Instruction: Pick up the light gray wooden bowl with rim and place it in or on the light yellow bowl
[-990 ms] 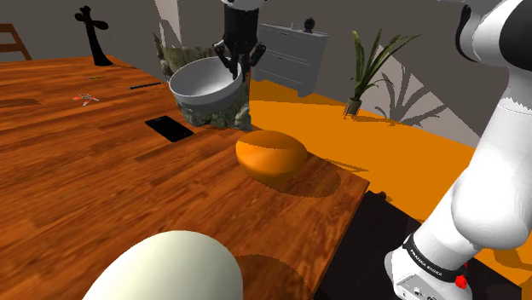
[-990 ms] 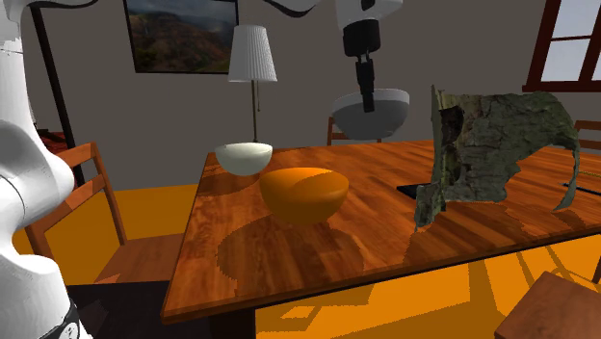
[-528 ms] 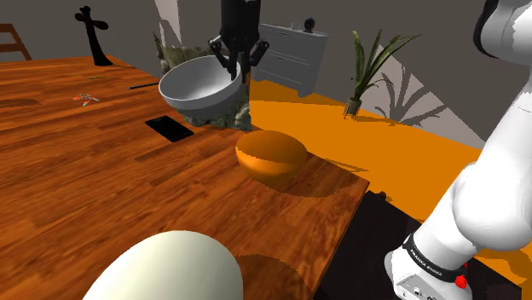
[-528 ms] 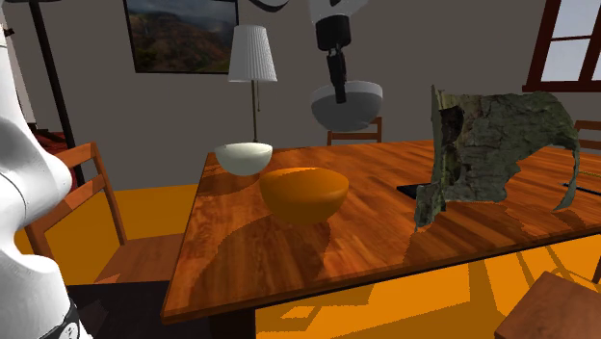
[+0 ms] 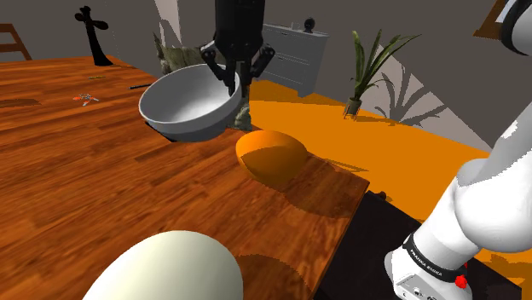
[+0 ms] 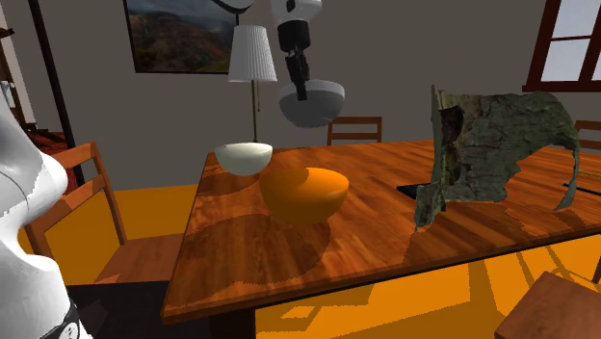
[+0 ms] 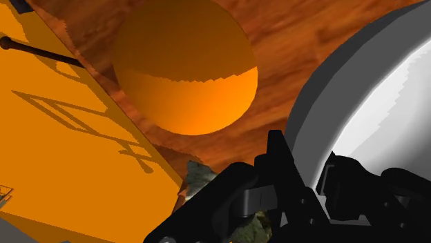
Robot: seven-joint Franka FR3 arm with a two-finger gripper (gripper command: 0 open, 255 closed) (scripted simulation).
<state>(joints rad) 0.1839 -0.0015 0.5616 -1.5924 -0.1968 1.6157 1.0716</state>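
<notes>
In the shoulder view, the pale yellow round bowl (image 5: 162,271) is sitting at the near left. The black claw (image 5: 232,82) is clamping the rim of the light gray rimmed bowl (image 5: 186,109), hanging clear above the brown wooden surface (image 5: 77,179). The orange round bowl (image 5: 271,158) is resting beside the surface's right edge.

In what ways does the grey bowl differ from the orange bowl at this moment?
The grey bowl hangs in the air, clasped at its rim by the gripper; the orange bowl stands on the table. The grey bowl is tilted; the orange bowl sits upright. Their colours differ: grey against orange. Both are round, open and empty.
</notes>
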